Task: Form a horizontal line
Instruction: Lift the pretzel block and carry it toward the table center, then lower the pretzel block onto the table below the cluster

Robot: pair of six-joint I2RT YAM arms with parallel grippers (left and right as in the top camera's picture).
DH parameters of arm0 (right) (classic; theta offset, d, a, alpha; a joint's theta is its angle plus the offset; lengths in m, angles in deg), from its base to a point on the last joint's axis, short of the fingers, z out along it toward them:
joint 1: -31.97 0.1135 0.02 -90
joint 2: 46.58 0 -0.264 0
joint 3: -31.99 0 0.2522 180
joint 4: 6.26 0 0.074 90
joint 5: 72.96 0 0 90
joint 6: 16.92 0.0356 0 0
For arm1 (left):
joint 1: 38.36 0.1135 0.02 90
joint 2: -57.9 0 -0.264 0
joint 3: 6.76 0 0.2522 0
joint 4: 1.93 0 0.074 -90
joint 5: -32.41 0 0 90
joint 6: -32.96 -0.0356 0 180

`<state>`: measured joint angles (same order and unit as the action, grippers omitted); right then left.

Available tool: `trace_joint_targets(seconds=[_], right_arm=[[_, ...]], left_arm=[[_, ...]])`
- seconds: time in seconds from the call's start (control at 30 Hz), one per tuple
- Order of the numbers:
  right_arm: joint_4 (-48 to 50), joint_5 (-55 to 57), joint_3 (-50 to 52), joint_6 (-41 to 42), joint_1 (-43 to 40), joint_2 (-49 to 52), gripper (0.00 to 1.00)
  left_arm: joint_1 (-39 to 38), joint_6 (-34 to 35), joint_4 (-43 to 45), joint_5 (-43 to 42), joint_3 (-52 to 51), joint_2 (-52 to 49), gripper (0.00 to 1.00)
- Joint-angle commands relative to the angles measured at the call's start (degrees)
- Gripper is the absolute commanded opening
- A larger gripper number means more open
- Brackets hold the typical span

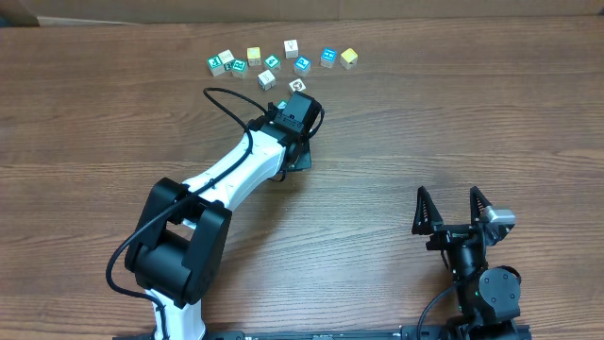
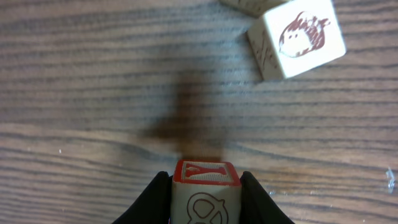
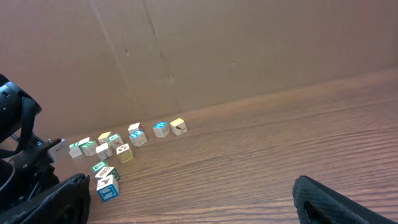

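Woodgrain tabletop (image 1: 453, 113) gives me open room right of roughly eleven cubes (image 1: 302, 64) by its far edge; left jaws clamp a red-Y cube (image 2: 205, 177), right jaws gape wide.

The red-edged block (image 2: 206, 186) ran off the bottom edge. Up and right of it, a second cube (image 2: 245, 5) behind the white cube (image 2: 298, 37) was clipped by the top edge, its faces unreadable.

Table (image 1: 425, 123) is brown woodgrain all over. The Y cube (image 2: 205, 173) has a red-bordered top with a red Y and a red line drawing on its pale side. The left end effector (image 2: 206, 186) is black. The sketch cube (image 2: 303, 34) is white with a reddish-brown scribble. The far-edge cubes (image 1: 302, 64) are mostly white and teal, plus a couple of yellow cubes (image 1: 349, 58).
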<state>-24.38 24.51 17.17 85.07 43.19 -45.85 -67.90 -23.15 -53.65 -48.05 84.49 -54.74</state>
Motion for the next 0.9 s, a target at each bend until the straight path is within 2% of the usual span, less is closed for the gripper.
trace_joint_targets(seconds=[0.0, 0.6, 0.87], right_arm=[[0.2, -0.2, 0.61, -0.02, -0.37, -0.57, 1.0], [0.2, -0.2, 0.61, -0.02, -0.37, -0.57, 1.0], [0.2, -0.2, 0.61, -0.02, -0.37, -0.57, 1.0]], left_arm=[[-0.07, -2.67, 0.74, 1.88, -0.26, -0.63, 0.23], [-0.07, -1.53, 3.39, 4.81, -1.95, -0.63, 0.23], [0.17, -1.55, 7.28, 4.85, -4.63, -0.63, 0.23]])
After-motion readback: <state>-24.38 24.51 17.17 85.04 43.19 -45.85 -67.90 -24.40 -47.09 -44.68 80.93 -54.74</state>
